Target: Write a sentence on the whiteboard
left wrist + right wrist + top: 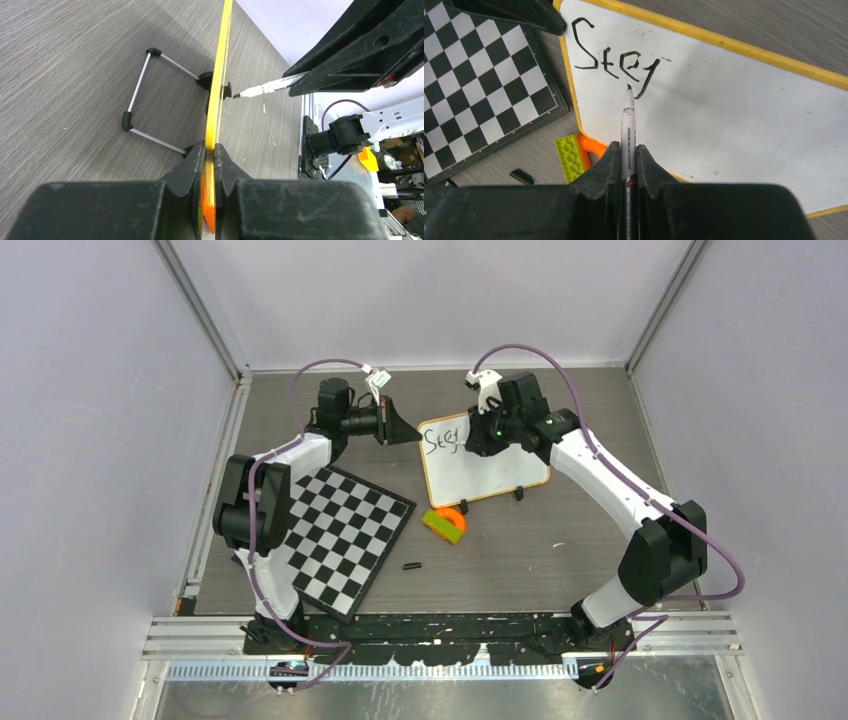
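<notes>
Whiteboard (500,472), one only, stands on two black feet near the middle of the grey surface (540,550), with one chequered board (340,535) at its 8 o'clock. Left jaws are clamped on its 10 o'clock corner; only the left wrist view shows the wire stand (137,95) behind it. Right jaws grip the one marker (628,120), whose tip is at the fourth letter of the sentence (616,62), a single word legible from the right wrist. At the whiteboard's 7 o'clock lie one green brick (443,527) and, farther off, one small black piece (411,566).
</notes>
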Controlling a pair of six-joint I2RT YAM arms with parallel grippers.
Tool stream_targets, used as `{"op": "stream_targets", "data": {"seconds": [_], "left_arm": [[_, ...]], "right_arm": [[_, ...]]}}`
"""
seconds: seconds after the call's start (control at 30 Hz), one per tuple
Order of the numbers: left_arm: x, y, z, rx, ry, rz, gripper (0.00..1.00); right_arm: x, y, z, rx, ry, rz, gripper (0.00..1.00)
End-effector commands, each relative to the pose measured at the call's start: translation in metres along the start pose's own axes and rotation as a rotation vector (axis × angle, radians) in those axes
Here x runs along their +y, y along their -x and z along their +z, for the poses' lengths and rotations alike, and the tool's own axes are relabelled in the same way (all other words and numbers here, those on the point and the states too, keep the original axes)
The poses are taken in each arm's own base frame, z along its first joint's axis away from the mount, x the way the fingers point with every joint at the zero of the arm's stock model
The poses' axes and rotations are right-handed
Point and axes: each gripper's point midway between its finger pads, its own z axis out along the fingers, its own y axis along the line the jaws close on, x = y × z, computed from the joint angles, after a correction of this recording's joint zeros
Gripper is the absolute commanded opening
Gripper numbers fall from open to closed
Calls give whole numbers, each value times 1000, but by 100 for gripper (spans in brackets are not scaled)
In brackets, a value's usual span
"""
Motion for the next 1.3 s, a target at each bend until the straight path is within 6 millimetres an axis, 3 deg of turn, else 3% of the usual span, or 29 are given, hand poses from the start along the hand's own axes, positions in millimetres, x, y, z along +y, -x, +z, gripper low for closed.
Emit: {"op": "stream_targets", "data": {"seconds": [0.0,0.57,0.9,1.27], "left_arm": [[-13,7,0,-4,-34,48,0],[-10,4,0,-1,-32,42,0],[-11,5,0,-3,-31,45,0],[-12,6,0,-3,-29,50,0]], "right_arm": [[-7,44,-21,-144,-39,-10,0],[-18,44,2,-134,-67,8,0],[-28,53,-10,-167,-126,6,0],[-31,29,-9,-130,-132,23,0]]}}
